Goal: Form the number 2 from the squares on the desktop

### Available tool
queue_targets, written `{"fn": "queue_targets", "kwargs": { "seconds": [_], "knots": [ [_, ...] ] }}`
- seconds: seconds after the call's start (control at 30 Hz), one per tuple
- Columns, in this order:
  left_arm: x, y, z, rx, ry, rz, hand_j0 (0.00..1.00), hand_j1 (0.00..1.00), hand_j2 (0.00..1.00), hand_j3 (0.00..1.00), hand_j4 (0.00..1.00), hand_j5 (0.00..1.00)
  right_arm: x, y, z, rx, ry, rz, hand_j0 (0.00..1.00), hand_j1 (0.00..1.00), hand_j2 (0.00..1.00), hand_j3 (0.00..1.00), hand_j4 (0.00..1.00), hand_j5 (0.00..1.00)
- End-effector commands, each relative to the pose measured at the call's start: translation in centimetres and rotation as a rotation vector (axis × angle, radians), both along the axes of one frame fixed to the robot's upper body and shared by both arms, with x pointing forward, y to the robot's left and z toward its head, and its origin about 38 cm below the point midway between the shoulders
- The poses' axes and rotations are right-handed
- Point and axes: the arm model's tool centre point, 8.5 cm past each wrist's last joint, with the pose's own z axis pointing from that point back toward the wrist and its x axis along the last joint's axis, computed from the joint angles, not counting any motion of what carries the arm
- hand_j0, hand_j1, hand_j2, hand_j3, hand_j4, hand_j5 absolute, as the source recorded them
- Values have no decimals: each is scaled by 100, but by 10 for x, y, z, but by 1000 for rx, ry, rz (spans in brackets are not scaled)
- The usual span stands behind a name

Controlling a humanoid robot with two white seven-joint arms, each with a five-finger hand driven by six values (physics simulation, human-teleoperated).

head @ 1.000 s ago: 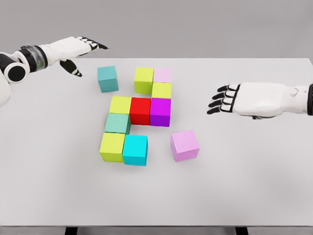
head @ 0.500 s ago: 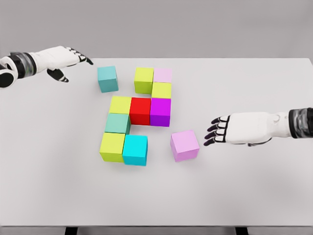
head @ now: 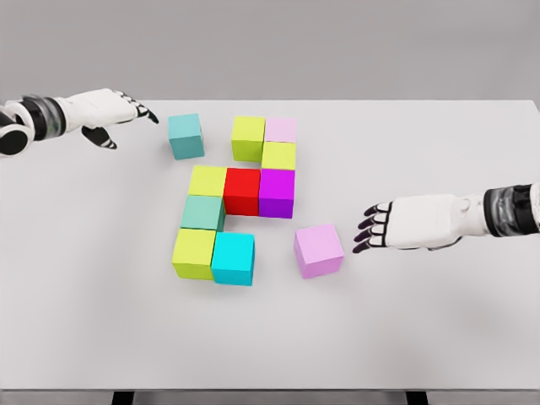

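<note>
Squares in several colours lie on the white counter (head: 439,321), most already packed into a partial figure 2. Its bottom row holds a yellow-green square (head: 193,252) and a cyan square (head: 233,258), with room to the right of the cyan one. A loose pink square (head: 319,251) sits near that gap, apart from the cyan square and rotated slightly off the grid. A teal square (head: 186,136) sits loose at the upper left, just left of the top row.

The right robot hand (head: 396,224) hovers immediately right of the pink square, fingers spread and pointing left at it, not touching, holding nothing. It is much the nearer hand, so the likely move is a leftward push or grasp toward the cyan square. The left robot hand (head: 114,111) is left of the teal square, fingers relaxed and empty.
</note>
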Motion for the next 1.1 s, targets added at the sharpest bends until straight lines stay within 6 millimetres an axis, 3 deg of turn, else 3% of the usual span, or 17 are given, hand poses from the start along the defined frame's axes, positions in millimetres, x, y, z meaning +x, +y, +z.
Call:
{"fn": "queue_targets", "kwargs": {
  "seconds": [0.0, 0.23, 0.7, 0.97, 1.07],
  "knots": [
    [0, -3, -3, 8, 15, -4, 86, 86, 86, 86, 86, 86, 1, 3, -1, -9, 6, 5, 99, 99, 99, 99, 99, 99],
    [1, -14, -4, 2, 17, -21, 86, 86, 86, 86, 86, 86, 8, 2, 1, -7, -4, -12, 99, 99, 99, 99, 99, 99],
    [4, -32, -5, -7, 21, -48, 87, 87, 87, 87, 87, 87, 7, 23, -2, 18, 0, 35, 99, 99, 99, 99, 99, 99],
    [2, -25, -6, -14, 24, -38, 87, 87, 87, 87, 87, 87, 4, 30, 1, 24, -6, 58, 99, 99, 99, 99, 99, 99],
    [-1, -13, -3, -5, 21, -25, 87, 87, 87, 87, 87, 87, 16, 13, 1, -7, -10, -2, 99, 99, 99, 99, 99, 99]
  ]
}}
